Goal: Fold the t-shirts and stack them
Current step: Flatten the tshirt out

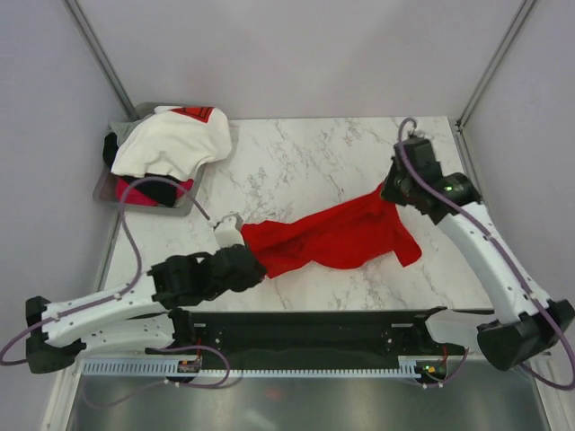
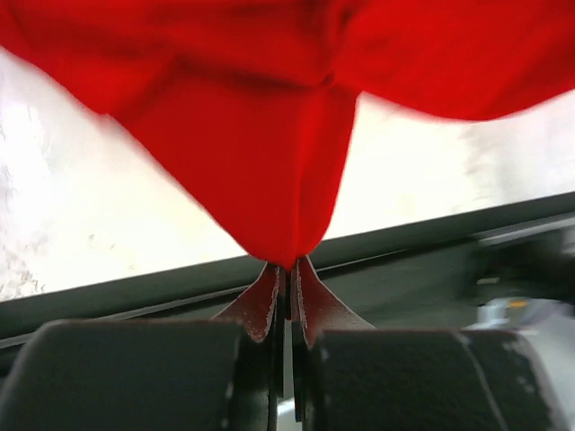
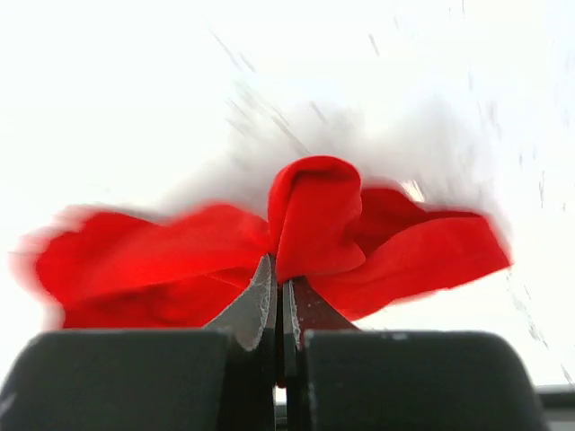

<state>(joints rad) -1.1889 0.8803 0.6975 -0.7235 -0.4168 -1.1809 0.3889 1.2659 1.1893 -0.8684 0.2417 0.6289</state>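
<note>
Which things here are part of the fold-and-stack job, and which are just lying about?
Job:
red shirt, pinched by left gripper and right gripper
white shirt
black shirt
pink shirt

Just there:
tray, holding the other three shirts
table

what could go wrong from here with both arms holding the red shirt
The left fingers pinch only a small tip of the plain bright red cloth t-shirt; it may slip out under tension. The right fingers grip a bunched fold, so the shirt could lie down twisted and wrinkled.
</note>
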